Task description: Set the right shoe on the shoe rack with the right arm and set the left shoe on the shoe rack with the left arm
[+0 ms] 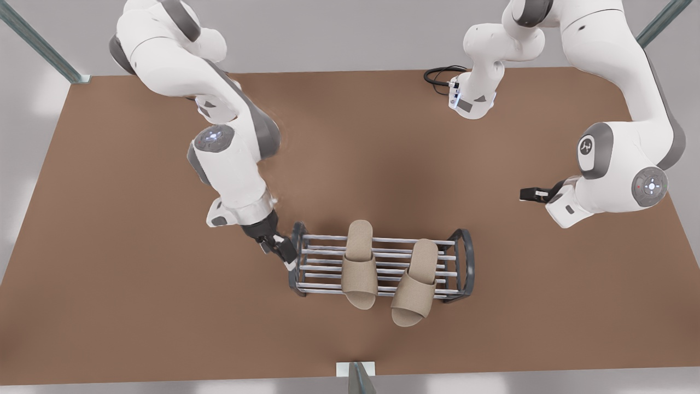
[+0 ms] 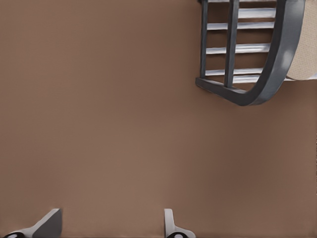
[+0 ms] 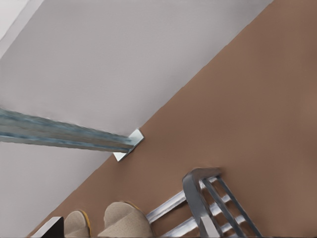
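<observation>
Since middle slipper (image 1: pixel 359 262) and end slipper (image 1: pixel 415 282) lie across shoe rack (image 1: pixel 465 257) bars, toes overhanging, placing looks done. Left hand (image 1: pixel 528 194) released, waits well apart above desk (image 1: pixel 136 306). Right hand (image 1: pixel 279 249) just beside rack end; grip state cannot be told.

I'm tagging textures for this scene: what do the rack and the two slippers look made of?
The shoe rack looks metal: dark grey painted end frames, silver bars with bright glints. The slippers look like beige woven fabric, matte with no shine; the sole material cannot be told.
</observation>
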You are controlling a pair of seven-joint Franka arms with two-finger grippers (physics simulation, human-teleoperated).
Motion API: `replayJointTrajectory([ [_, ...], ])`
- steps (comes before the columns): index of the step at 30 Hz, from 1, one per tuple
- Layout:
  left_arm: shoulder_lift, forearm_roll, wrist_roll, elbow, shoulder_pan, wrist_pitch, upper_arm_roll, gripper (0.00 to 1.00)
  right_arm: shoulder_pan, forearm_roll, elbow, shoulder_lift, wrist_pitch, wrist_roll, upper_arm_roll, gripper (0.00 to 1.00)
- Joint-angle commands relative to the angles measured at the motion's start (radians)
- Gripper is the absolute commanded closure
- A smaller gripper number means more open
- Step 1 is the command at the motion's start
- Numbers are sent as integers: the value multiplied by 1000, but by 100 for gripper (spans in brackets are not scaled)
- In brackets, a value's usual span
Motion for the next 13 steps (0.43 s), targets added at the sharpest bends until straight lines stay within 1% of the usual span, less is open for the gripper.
replayJointTrajectory([
  [1,-2,-7,-222,1,0,-21,0,0,-132,46,11,-13,-693,-1094,-28,0],
  [2,0,-9,-222,-1,-2,-21,0,0,-146,-33,11,-37,-714,-1187,-65,0],
  [3,0,-7,-222,-1,-2,-21,0,0,-172,-50,11,-66,-745,-1250,-67,0],
  [4,0,-7,-222,1,0,-21,0,0,-208,-38,11,-96,-770,-1253,-62,0],
  [6,0,-7,-222,1,0,-19,0,0,-226,9,11,-155,-856,-1307,-62,0],
  [8,0,-7,-224,1,-2,-21,0,0,-237,31,-9,-214,-863,-1309,-62,0],
  [13,0,-7,-224,1,0,-19,0,0,-257,62,-9,-226,-885,-1309,-62,0],
])
